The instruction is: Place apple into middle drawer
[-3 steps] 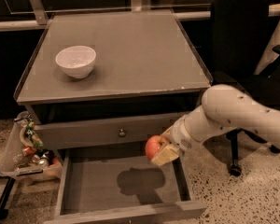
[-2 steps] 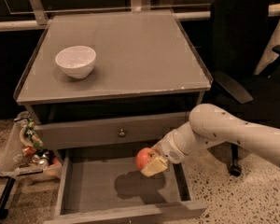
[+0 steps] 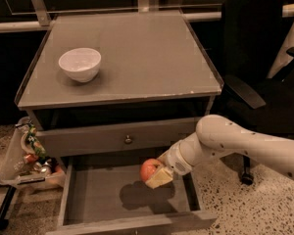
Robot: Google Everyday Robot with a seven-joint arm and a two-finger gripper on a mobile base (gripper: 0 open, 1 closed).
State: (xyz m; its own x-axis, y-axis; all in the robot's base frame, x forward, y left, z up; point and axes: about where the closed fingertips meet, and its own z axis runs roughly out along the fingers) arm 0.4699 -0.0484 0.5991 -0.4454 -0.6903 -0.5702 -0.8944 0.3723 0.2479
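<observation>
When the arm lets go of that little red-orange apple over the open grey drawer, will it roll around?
The small round red-orange apple, shut in the gripper above the wide grey wooden drawer, will probably roll a little: round fruit, flat floor. The drawer's low walls should stop it. It looks firm, so unlikely to squash.

apple [image 3: 149, 170]: smooth red-orange skin, faint gloss
gripper [image 3: 157, 176]: over the right half of the middle drawer; matt tan pads clasped on the apple
middle drawer [image 3: 103, 197]: grey wood, matt, plain floor
arm shell [image 3: 235, 141]: smooth white plastic, soft sheen
bowl [image 3: 80, 64]: white, glossy, ceramic-looking
cabinet top [image 3: 142, 48]: matt grey, lightly scuffed
knob [image 3: 128, 139]: metal, dull shine
floor [image 3: 264, 204]: speckled, terrazzo-like
</observation>
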